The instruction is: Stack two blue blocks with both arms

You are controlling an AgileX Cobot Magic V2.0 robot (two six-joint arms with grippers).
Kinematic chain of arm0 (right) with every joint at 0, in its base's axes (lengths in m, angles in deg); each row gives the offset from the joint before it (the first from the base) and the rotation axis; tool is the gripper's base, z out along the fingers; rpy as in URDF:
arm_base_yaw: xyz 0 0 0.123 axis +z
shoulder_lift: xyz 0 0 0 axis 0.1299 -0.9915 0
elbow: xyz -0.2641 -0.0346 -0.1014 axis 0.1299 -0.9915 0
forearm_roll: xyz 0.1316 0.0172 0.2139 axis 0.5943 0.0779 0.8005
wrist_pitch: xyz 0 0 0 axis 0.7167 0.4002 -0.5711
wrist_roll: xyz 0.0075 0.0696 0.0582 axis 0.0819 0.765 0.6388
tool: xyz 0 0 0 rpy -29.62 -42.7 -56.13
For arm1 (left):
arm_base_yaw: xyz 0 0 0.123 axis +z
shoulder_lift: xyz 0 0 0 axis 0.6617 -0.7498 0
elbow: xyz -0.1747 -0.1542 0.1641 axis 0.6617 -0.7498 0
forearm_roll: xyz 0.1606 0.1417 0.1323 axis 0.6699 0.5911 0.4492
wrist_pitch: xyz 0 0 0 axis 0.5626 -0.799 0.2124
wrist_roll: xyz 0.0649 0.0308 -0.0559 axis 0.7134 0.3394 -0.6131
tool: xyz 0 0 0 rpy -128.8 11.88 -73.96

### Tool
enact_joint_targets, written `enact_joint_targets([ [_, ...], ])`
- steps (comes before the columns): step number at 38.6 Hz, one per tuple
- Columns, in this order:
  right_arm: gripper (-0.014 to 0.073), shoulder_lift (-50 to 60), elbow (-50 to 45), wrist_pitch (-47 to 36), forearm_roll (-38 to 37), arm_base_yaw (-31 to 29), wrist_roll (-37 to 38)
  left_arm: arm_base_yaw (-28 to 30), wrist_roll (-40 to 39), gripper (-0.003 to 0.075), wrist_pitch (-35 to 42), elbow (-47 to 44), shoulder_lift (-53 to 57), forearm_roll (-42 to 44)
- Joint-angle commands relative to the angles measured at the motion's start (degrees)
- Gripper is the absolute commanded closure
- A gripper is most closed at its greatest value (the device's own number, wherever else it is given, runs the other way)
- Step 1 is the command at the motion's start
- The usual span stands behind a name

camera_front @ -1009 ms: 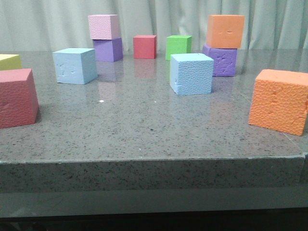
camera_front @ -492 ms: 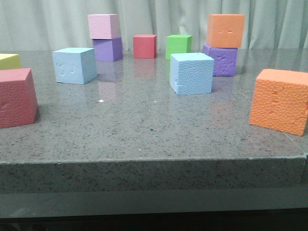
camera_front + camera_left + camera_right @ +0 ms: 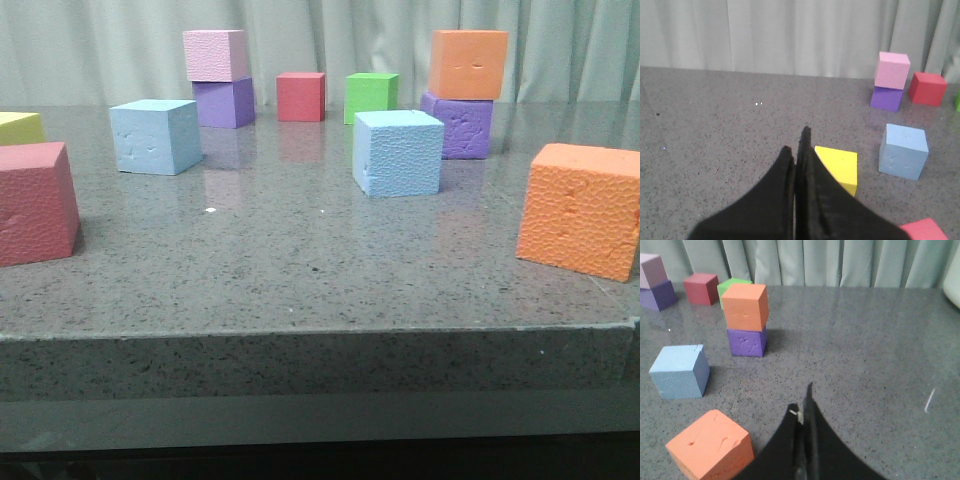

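Both blue blocks sit untouched on the grey stone table (image 3: 300, 270), well apart. The left gripper (image 3: 799, 145) is closed and empty; the smoother dented blue block (image 3: 903, 151) lies ahead of it, past the yellow cube (image 3: 839, 167). The right gripper (image 3: 804, 407) is likewise pinched shut, holding nothing, with the pebbled blue block (image 3: 679, 371) ahead across the table. Each should open wide before descending, then square its fingers to flat opposite faces, gripping the foam gently
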Motion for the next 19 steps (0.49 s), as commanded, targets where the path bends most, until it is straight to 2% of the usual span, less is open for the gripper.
enact_joint_targets([
  [1, 0.0664, -2.8, 2.7, -3.1, -0.2, -0.3, -0.1, 0.1, -0.4, 0.0741, 3.3, 2.7, -2.0, -0.4],
  [8, 0.0661, -3.0, 2.7, -3.4, -0.2, -0.3, -0.1, 0.1, -0.4, 0.0738, 3.3, 2.7, -2.4, -0.4],
  [11, 0.0602, -3.0, 2.7, -3.4, -0.2, -0.3, -0.1, 0.1, -0.4, 0.0689, 3.3, 2.7, -2.4, -0.4],
  [13, 0.0518, -3.0, 2.7, -3.4, -0.2, -0.3, -0.1, 0.1, -0.4, 0.0584, 3.3, 2.7, -2.4, -0.4],
  [15, 0.0397, -3.0, 2.7, -3.4, -0.2, -0.3, -0.1, 0.1, -0.4, 0.0463, 3.3, 2.7, -2.4, -0.4],
  [18, 0.0214, -3.0, 2.7, -3.4, -0.2, -0.3, -0.1, 0.1, -0.4, 0.0199, 3.3, 2.7, -2.4, -0.4],
  [19, 0.0145, -3.0, 2.7, -3.4, -0.2, -0.3, -0.1, 0.1, -0.4, 0.0140, 3.3, 2.7, -2.4, -0.4],
])
